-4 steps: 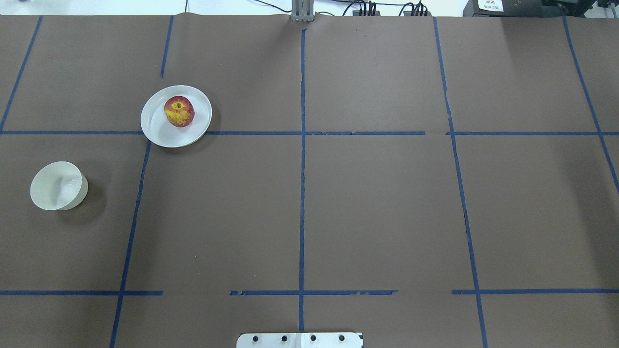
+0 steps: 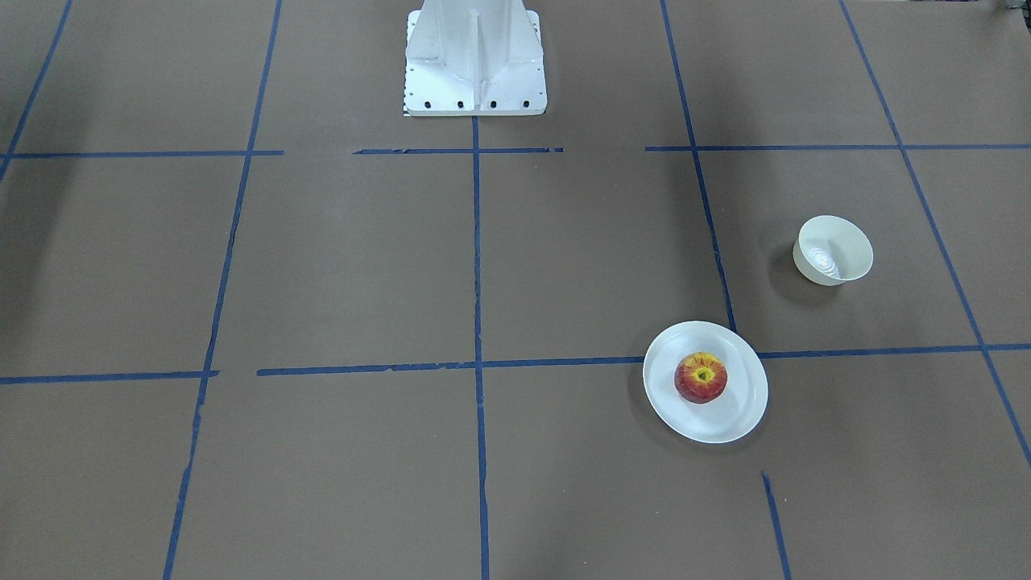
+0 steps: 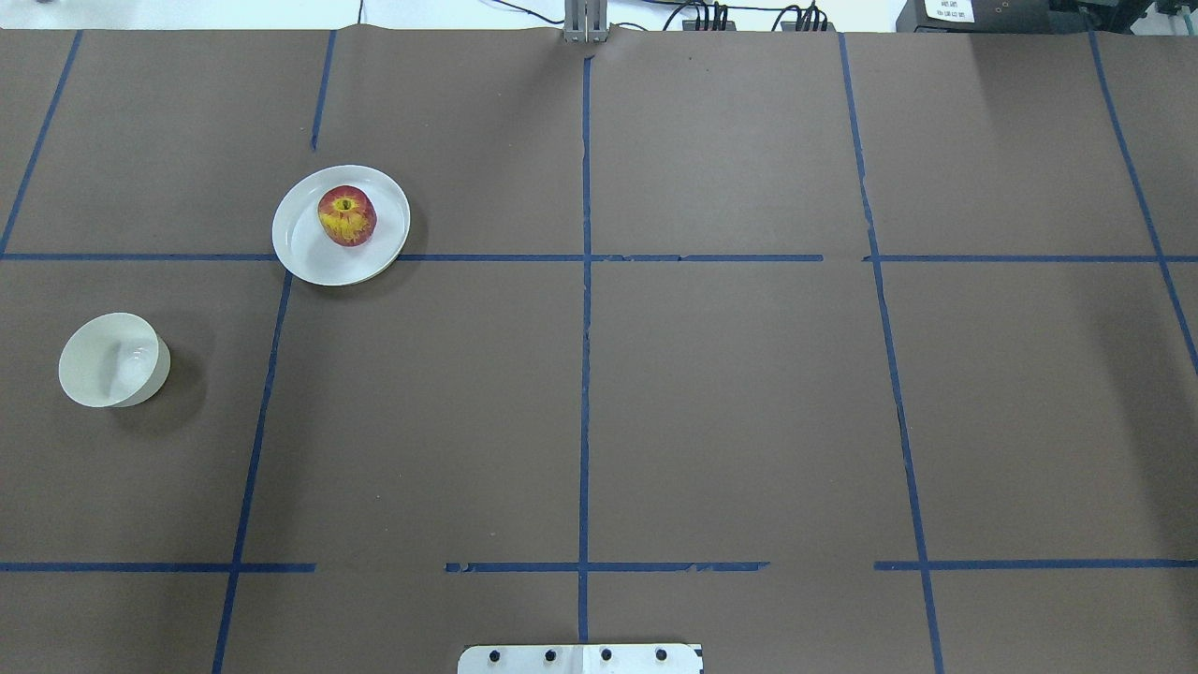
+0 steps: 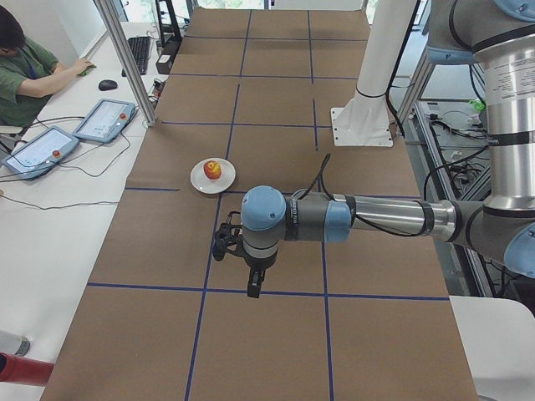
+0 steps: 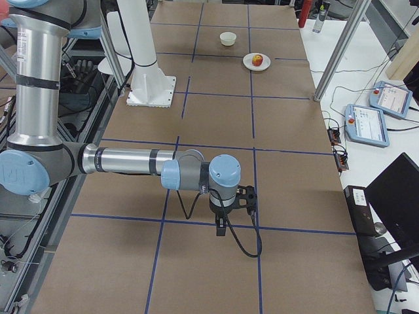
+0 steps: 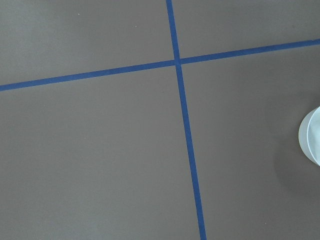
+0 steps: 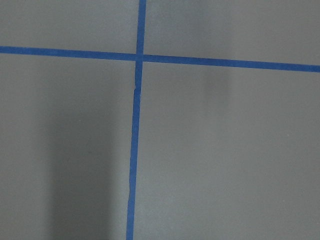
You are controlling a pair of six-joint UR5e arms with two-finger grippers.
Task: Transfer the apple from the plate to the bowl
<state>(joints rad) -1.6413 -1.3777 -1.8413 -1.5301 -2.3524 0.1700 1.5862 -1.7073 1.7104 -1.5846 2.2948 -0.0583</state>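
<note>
The red apple (image 3: pixel 347 215) with a yellow top sits on the flat white plate (image 3: pixel 309 251) at the table's far left. The small deep white bowl (image 3: pixel 114 359) stands empty nearer and further left, apart from the plate. Apple (image 2: pixel 701 377), plate (image 2: pixel 729 420) and bowl (image 2: pixel 833 250) also show in the front view. My left gripper (image 4: pixel 253 291) hangs above the table short of the plate (image 4: pixel 201 178); I cannot tell whether it is open. My right gripper (image 5: pixel 222 230) hangs far from the apple (image 5: pixel 258 60); I cannot tell its state.
Brown paper with blue tape lines covers the table. The white robot base (image 2: pixel 475 60) stands at the middle of the near edge. A white curved edge (image 6: pixel 312 142) shows at the right of the left wrist view. An operator (image 4: pixel 25 67) sits at a side desk.
</note>
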